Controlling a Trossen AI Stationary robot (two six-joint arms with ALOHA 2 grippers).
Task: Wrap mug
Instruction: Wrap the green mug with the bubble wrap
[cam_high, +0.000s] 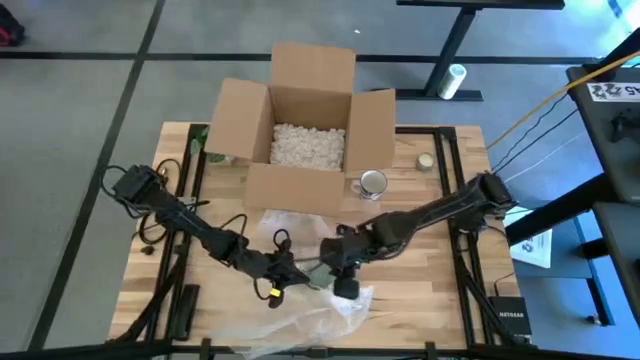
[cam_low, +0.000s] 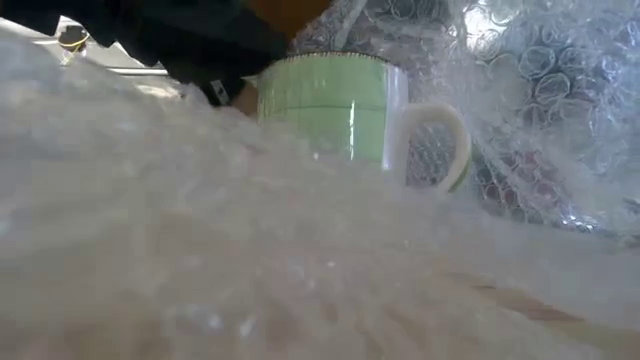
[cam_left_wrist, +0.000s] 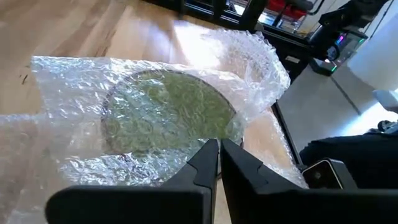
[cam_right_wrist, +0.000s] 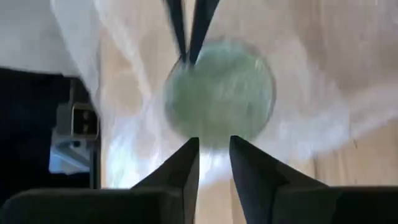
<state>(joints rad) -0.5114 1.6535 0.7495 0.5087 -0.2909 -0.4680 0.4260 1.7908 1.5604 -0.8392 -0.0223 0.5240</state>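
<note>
Mug (cam_low: 330, 115) under bubble wrap (cam_left_wrist: 93, 81), left gripper seemingly pinching wrap edge, right gripper open above

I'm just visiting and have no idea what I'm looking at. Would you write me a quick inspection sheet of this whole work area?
Surface: wooden table, bare at its right front.
Job's things: green mug with white handle, standing upright; bubble wrap lies over it.
Clutter: open cardboard box holding packing peanuts; a metal mug beside the box.
Grippers: left gripper fingers nearly together, pinching the wrap's edge at the mug; right gripper slightly open above the covered mug.
Cables: black cables loop along the left arm; a yellow cable runs off to the right.
Surroundings: grey floor, desk legs behind the table.
</note>
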